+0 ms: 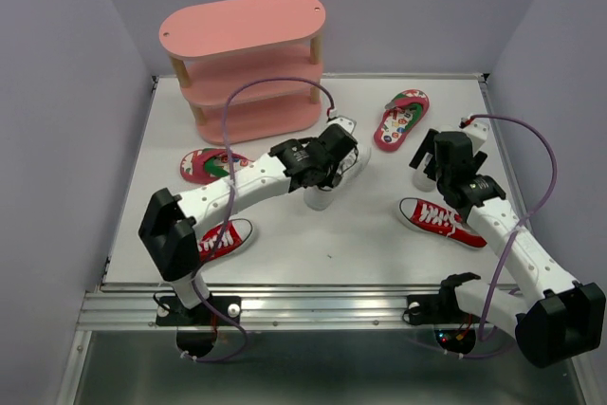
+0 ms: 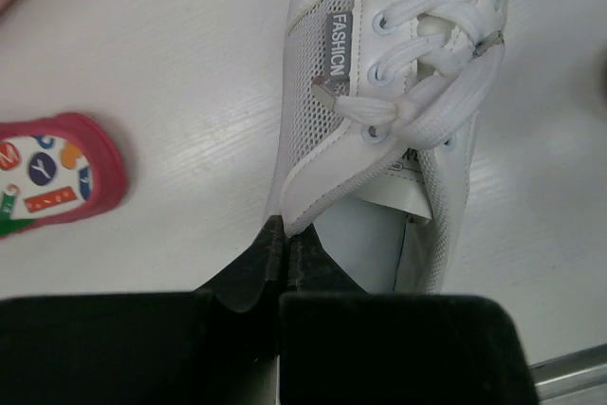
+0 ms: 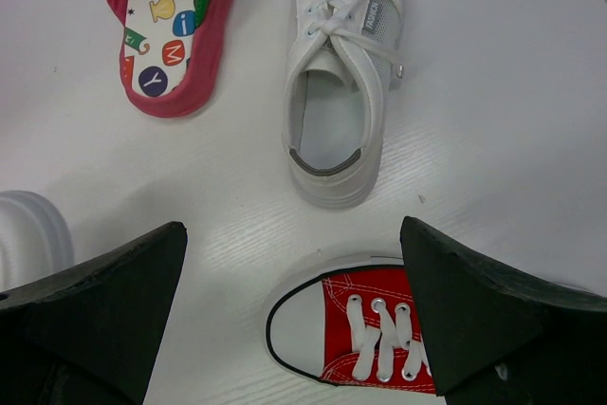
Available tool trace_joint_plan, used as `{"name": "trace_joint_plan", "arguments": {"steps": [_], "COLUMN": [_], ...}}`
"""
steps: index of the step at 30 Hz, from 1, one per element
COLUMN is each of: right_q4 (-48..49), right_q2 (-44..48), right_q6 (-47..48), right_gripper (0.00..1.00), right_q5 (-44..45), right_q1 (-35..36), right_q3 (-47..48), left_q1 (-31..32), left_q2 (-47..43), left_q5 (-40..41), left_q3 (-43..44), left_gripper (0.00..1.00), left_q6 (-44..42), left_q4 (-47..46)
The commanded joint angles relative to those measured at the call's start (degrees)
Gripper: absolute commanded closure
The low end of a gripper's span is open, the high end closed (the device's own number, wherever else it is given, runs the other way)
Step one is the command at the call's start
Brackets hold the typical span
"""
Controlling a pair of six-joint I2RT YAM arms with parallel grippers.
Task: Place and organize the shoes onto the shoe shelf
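My left jaws pinch the collar of a white sneaker [image 2: 379, 139] in the middle of the surface [image 1: 360, 244]. My right jaws hang wide open over a red sneaker [image 3: 351, 329]. The grasp looks done; next I should lift the shoe toward the shoe shelf [image 1: 242, 24] at eleven o'clock.

A grey tag [image 2: 337, 46] sewn on the side of the white sneaker [image 2: 379, 92] reads "FASHICN" in white capitals, running along its length. The flip-flop [image 3: 171, 45] has loose letters printed on its footbed: Y, M, i and O among them.
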State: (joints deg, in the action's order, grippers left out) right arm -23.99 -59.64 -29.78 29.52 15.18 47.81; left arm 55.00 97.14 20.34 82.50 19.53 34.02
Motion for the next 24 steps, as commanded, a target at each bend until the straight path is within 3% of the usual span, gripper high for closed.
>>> {"name": "trace_joint_plan", "arguments": {"steps": [1, 6, 11, 14, 24], "right_q4": [0.7, 0.6, 0.5, 0.6, 0.6], "right_q2": [0.3, 1.1, 1.8, 1.5, 0.0], "right_q6": [-0.8, -1.2, -1.2, -1.4, -2.1], "right_gripper": [0.0, 0.0, 0.0, 0.0, 0.0], "right_q5": [0.3, 1.3, 0.8, 0.5, -1.0], "right_q1": [0.2, 0.2, 0.2, 0.2, 0.2], "right_q3": [0.8, 0.2, 0.0, 0.1, 0.9], "left_q1": [-0.7, -3.5, -10.5, -13.6, -25.2], "left_q2": [-8.5, -9.6, -7.1, -5.1, -4.6], "left_q5": [1.7, 1.6, 1.1, 4.7, 7.6], "left_q3": [10.6, 21.4, 36.2, 43.3, 50.0], "left_gripper": [1.0, 1.0, 1.0, 1.0, 1.0], "left_q6": [-8.9, -13.6, -15.0, -15.5, -13.0], "left_q4": [5.9, 8.7, 10.9, 11.7, 3.6]}}
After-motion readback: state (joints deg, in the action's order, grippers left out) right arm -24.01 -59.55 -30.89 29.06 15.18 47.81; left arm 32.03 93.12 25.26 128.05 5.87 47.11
